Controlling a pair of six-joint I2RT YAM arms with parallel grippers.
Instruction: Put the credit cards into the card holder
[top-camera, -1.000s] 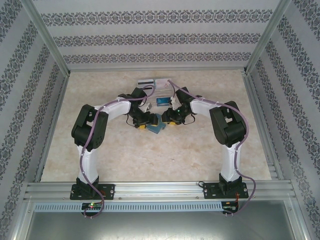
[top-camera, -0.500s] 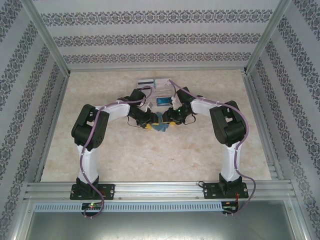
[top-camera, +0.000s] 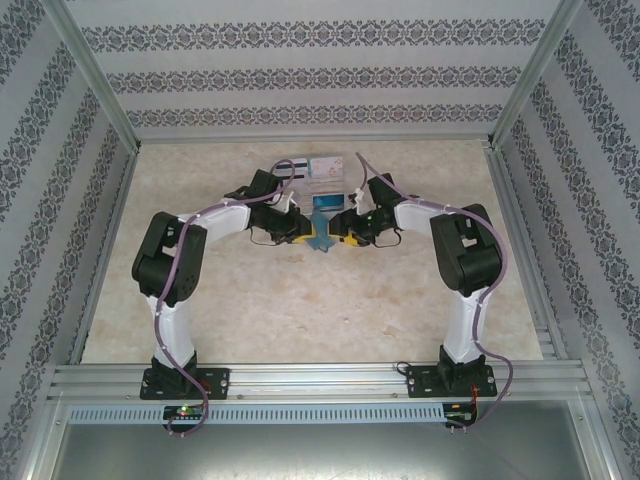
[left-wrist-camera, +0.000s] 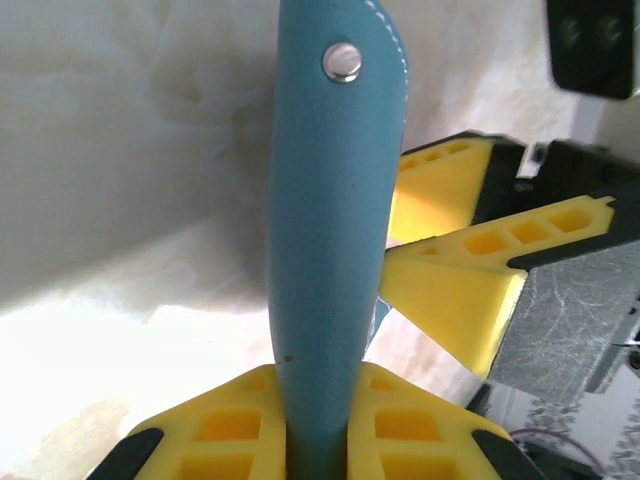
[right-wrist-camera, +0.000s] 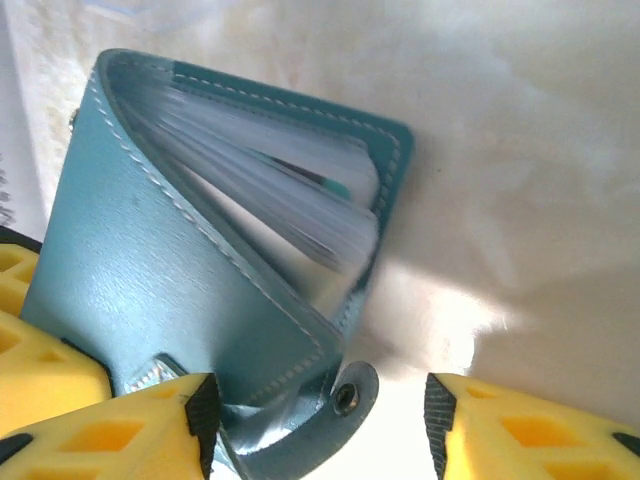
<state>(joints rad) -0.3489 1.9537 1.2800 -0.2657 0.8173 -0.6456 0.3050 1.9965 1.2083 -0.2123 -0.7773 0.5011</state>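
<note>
Left claw: clamped on the bottom edge of the card holder, which stands on edge straight up out of its jaws (snap stud at the far end).

Card holder sits between the two claws, lifted off the bench as far as I can tell. From the right wrist view it's splayed open, clear inner sleeves fanned out. There's a dark sliver in one sleeve, but I can't tell if that's a card.

Right claw: jaws apart, one finger on either side of the snap tab, gripping nothing.

Blue credit card sits in a clear stand just beyond both claws; paler cards further back, too small to count.

Progress: early. The holder is picked up and opened, and no card is visibly loaded. Left to do: fetch each card and slide it into a sleeve.
</note>
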